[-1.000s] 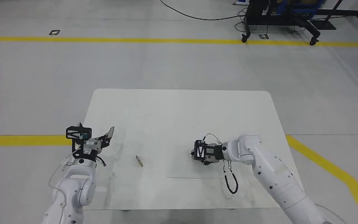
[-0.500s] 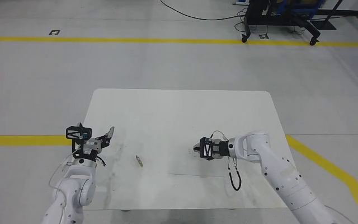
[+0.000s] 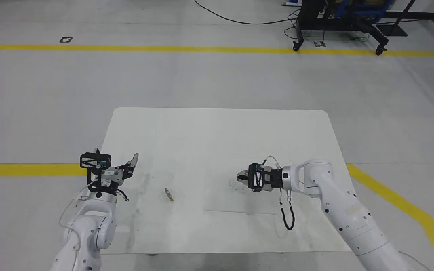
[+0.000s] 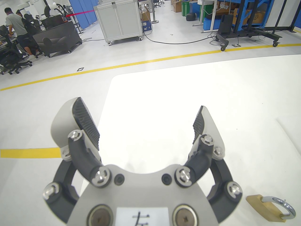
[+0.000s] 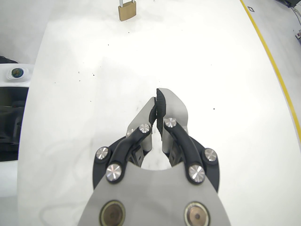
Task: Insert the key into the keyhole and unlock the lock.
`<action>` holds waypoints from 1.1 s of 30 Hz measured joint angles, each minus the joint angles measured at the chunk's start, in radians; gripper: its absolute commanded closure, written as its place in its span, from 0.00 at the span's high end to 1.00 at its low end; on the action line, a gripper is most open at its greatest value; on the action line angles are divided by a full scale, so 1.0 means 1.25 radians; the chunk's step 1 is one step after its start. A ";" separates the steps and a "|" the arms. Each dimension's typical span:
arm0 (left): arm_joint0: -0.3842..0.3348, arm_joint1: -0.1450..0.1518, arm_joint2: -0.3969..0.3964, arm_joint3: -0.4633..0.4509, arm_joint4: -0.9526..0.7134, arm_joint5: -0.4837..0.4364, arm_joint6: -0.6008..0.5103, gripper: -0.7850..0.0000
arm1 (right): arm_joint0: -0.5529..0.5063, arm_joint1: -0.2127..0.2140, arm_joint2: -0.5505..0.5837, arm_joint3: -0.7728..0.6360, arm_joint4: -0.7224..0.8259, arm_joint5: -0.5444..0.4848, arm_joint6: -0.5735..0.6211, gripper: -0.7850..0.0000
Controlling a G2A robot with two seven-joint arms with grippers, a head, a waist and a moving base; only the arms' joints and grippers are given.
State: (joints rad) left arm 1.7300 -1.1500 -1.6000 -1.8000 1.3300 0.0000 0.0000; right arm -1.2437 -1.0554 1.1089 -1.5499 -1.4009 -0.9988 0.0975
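Jaws: right jaws pressed shut, pads meeting; you can't tell whether a key sits between them. The left jaws are spread wide and hold nothing, at the left edge of the surface [image 3: 217,135]. The padlock [image 3: 167,195] stands upright between your two arms, nearer the left, shackle closed and pointing up. Speckled white surface lies between the two. A black cable loop [image 3: 287,215] hangs off the right arm. A wheeled stand [image 3: 339,24] sits on the floor, well apart.

White table [image 3: 217,135], brass padlock [image 3: 167,195] upright on it
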 measured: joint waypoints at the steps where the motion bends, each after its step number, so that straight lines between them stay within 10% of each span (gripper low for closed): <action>1: 0.000 0.000 0.000 0.000 0.000 0.000 0.000 1.00 | -0.006 -0.001 0.001 -0.004 0.013 0.011 -0.020 0.00; 10: 0.000 0.000 0.000 0.000 0.000 0.000 0.000 1.00 | -0.066 0.014 0.091 -0.064 0.116 -0.011 -0.272 0.00; 23: -0.005 -0.002 0.006 -0.006 -0.013 -0.005 0.006 1.00 | -0.069 0.015 0.092 -0.067 0.121 -0.010 -0.279 0.00; 28: -0.051 -0.014 0.032 -0.030 -0.275 -0.122 -0.017 1.00 | -0.049 0.000 0.042 -0.037 0.205 0.000 -0.309 0.00; 33: -0.169 -0.003 0.005 0.050 -0.728 -0.341 -0.311 1.00 | -0.003 -0.023 -0.042 0.032 0.323 -0.011 -0.362 0.00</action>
State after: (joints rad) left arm 1.5187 -1.1534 -1.5937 -1.7379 0.4196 -0.4263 -0.3890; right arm -1.2473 -1.0846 1.0560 -1.5102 -0.9974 -1.0128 -0.3551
